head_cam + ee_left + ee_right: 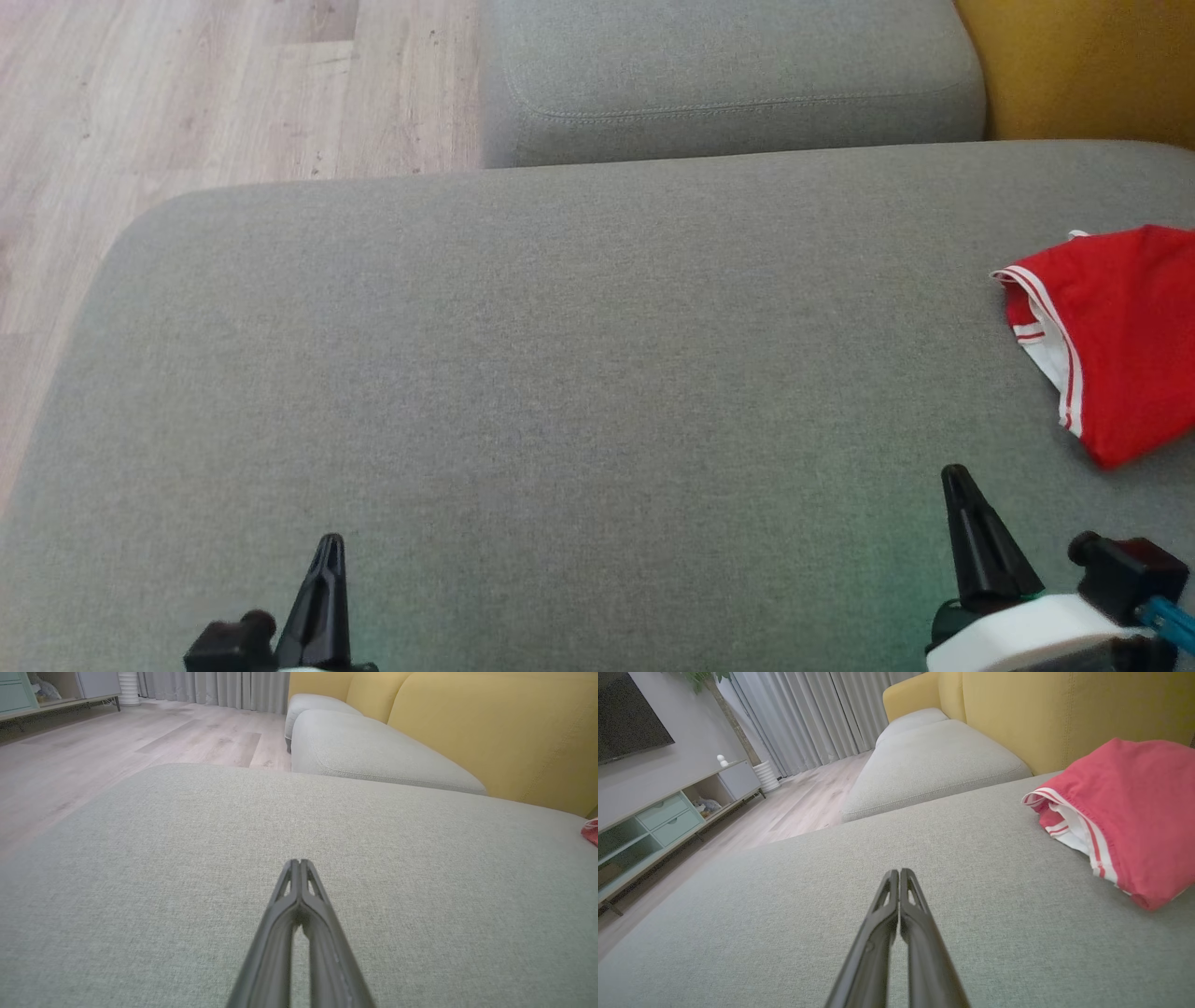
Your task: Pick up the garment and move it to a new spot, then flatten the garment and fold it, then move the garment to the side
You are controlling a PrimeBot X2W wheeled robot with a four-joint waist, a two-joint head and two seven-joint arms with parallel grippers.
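A red garment (1116, 331) with white striped trim lies bunched at the right edge of the grey sofa cushion (523, 373). The right wrist view shows the garment (1129, 812) ahead and to the right of my right gripper (899, 873), whose fingers are pressed together, empty. A sliver of the garment (591, 833) peeks in at the far right of the left wrist view. My left gripper (299, 863) is shut on nothing, low over bare cushion. In the head view the left gripper (330, 544) sits at lower left and the right gripper (954, 474) at lower right, short of the garment.
A second grey cushion (728, 79) lies beyond the first, with the yellow sofa back (1083, 65) at the right. Wooden floor (187, 93) runs along the left. A TV cabinet (658, 826) and curtains (808, 714) stand far off.
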